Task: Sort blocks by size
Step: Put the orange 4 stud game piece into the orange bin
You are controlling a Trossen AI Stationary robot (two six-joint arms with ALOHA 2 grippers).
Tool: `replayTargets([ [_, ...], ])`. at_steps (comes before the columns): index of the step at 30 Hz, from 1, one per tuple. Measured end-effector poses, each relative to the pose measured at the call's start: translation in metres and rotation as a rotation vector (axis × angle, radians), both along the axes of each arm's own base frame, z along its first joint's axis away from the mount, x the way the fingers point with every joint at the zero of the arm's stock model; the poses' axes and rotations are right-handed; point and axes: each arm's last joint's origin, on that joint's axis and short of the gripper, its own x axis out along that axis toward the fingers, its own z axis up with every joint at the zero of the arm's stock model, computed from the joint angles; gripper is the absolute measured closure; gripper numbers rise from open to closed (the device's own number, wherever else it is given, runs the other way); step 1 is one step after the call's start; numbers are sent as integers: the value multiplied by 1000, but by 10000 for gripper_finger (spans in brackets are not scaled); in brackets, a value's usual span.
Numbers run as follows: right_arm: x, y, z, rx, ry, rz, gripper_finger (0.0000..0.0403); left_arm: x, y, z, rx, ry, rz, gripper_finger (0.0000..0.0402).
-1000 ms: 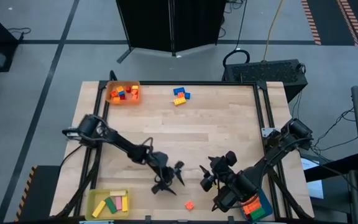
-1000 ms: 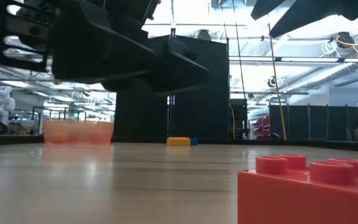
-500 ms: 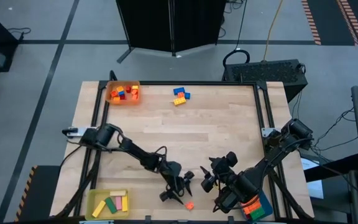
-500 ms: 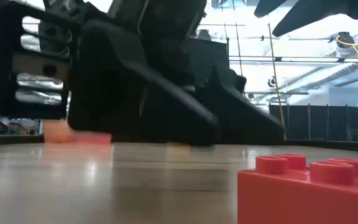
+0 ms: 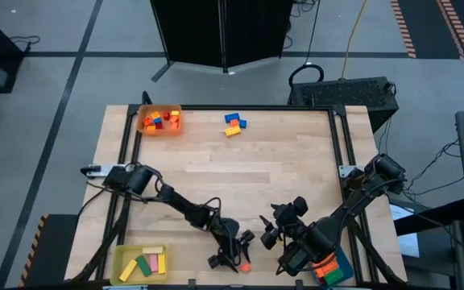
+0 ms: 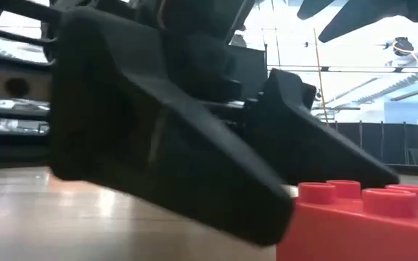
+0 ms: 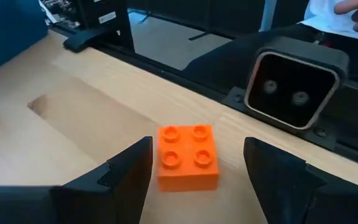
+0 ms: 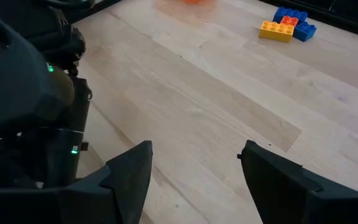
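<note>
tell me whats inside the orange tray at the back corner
The orange tray holds a heap of small blocks, red, orange and yellow with a bit of blue. How many there are, and what lies under the top ones, cannot be seen.

- The table is showing pale wood planks with a smooth, faintly shiny finish
- The orange block is looking like smooth, studded plastic with a soft gloss
- The left gripper fingers are showing dark matt plastic
- The orange tray is appearing as translucent plastic
- The table's frame is looking like black metal
</note>
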Motion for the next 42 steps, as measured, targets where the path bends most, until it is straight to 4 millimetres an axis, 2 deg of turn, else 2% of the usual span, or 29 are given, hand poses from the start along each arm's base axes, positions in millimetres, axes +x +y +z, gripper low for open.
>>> replayTargets([
  [12,0,0,0,5,-6,-2,165,8,-1,-9,27,66,4,152],
  [15,0,0,0,5,-6,-2,165,9,0,-9,31,58,18,181],
  [20,0,1,0,5,-6,-1,165,9,1,-9,37,67,29,275],
  [28,-3,5,0,11,-14,7,165,14,12,-9,19,118,98,276],
  [35,-5,7,0,15,-18,12,165,13,36,10,51,191,188,276],
  [42,-4,9,-4,6,-11,13,165,-1,67,41,145,172,322,276],
])
